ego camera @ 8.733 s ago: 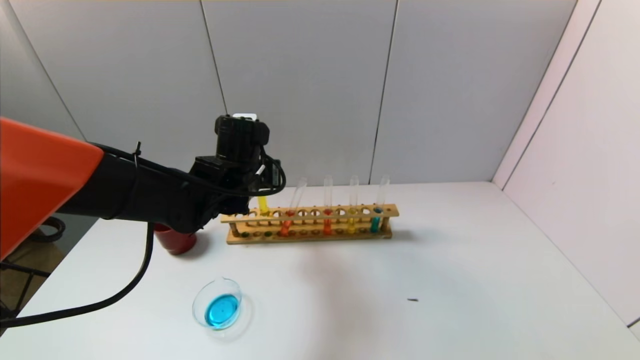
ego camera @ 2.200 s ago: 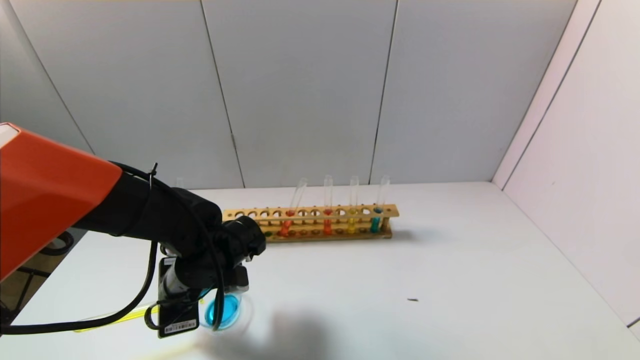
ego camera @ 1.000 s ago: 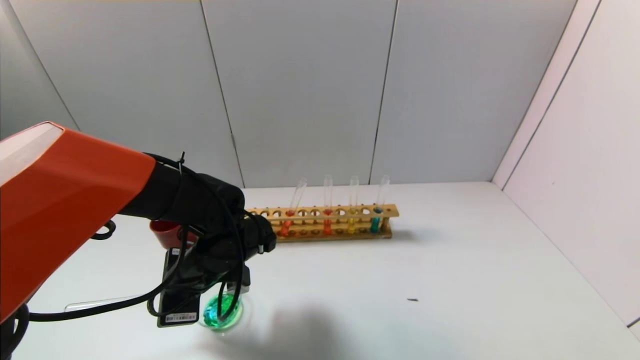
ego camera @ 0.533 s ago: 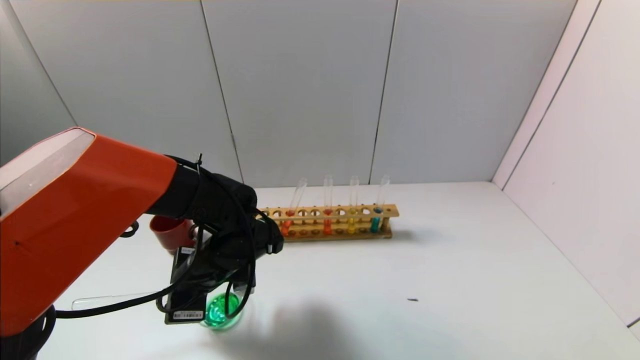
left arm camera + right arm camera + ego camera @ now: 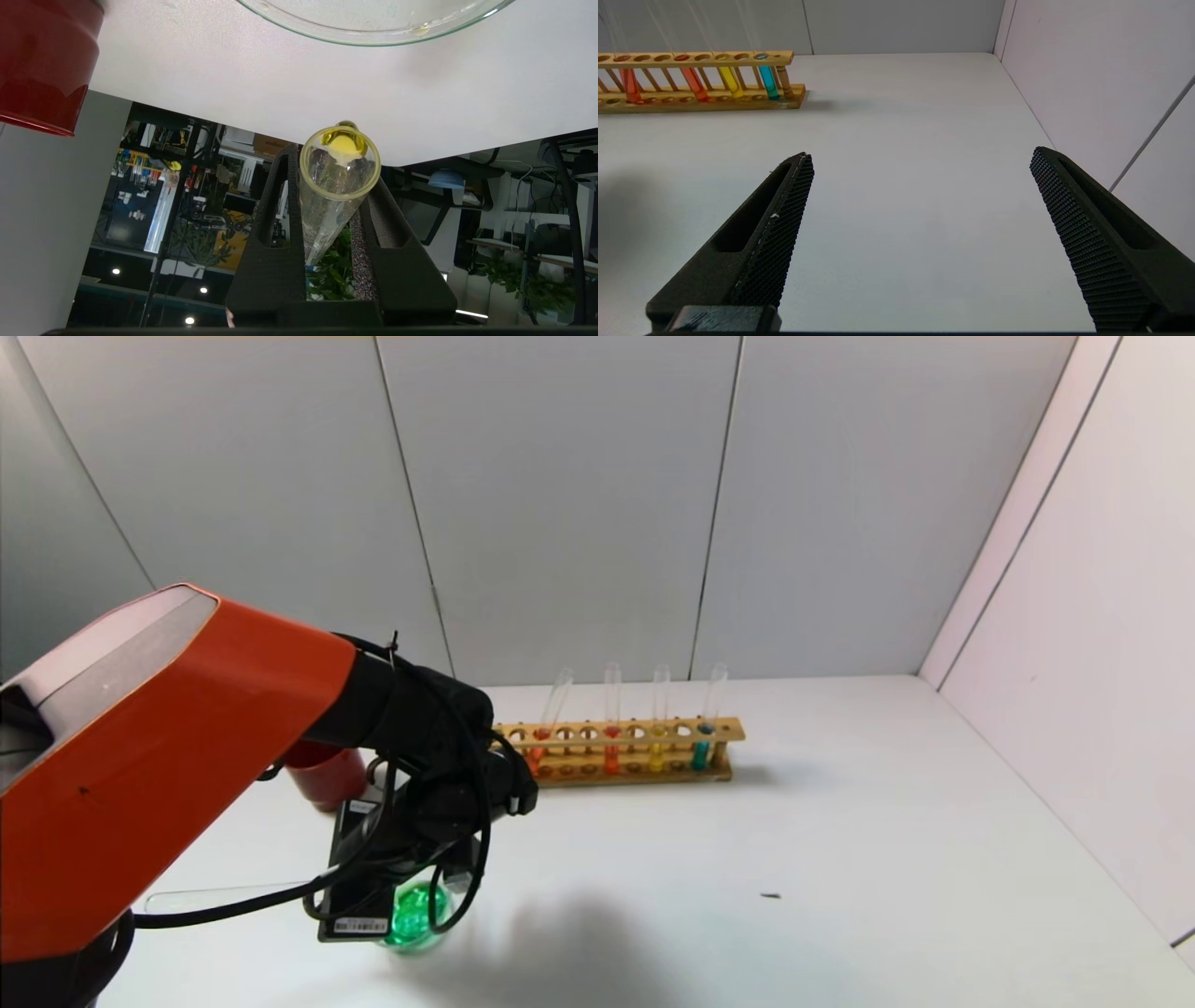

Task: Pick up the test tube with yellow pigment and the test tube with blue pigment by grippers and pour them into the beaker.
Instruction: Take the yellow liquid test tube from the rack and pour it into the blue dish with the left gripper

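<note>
Since a moment ago: liquid in the beaker (image 5: 417, 915) is showing green where it was blue, and the left arm has shifted a little to the right over it.
Left hand (image 5: 334, 186): clamped tight on the test tube with yellow pigment (image 5: 337, 186), hovering just above the beaker near the tabletop's (image 5: 747, 859) front left edge.
Yellow tube: lying almost level, its glass body (image 5: 224, 898) sticking out toward the robot's left; only a small yellow drop is clinging inside.
Blue tube: I cannot tell where it is now.
Right hand (image 5: 920, 233): parked over the bare tabletop, fingers spread wide, holding nothing.
Rack (image 5: 621, 751): standing at the back with orange, yellow and teal tubes; red cup (image 5: 322, 779) is sitting behind the arm.
Doing the step well: I would be tipping the mouth slightly lower over the beaker, keeping it inside the rim, and waiting for the last drop before lifting away.
</note>
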Controlling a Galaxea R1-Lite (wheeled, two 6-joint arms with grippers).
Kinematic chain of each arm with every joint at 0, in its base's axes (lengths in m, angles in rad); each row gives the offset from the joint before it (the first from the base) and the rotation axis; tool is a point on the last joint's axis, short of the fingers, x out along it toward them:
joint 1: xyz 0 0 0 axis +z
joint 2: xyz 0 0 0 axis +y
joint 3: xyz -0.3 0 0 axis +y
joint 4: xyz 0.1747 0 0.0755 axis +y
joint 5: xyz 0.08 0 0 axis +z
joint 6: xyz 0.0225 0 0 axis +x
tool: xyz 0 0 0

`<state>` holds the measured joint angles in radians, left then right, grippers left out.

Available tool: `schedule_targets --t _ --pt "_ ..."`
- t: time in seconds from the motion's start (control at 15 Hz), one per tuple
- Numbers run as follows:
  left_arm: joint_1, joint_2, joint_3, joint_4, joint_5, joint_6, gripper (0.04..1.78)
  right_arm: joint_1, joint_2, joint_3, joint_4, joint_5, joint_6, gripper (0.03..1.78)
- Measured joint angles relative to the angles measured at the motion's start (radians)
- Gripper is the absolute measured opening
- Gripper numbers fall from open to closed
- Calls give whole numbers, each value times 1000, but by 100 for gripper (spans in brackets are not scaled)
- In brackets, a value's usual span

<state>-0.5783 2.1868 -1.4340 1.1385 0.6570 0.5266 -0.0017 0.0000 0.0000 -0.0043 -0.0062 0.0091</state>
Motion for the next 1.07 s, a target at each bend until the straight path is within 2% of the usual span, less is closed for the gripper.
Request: schedule_targets --t 0.67,0.87,1.07 --pt "-10 3 3 -1 -1 -4 32 0 0 0 0 0 0 170" --pt "-11 -10 7 -22 -82 -46 32 0 0 0 0 0 0 170" --pt "-10 -44 21 -30 -155 -202 32 0 0 0 0 0 0 170"
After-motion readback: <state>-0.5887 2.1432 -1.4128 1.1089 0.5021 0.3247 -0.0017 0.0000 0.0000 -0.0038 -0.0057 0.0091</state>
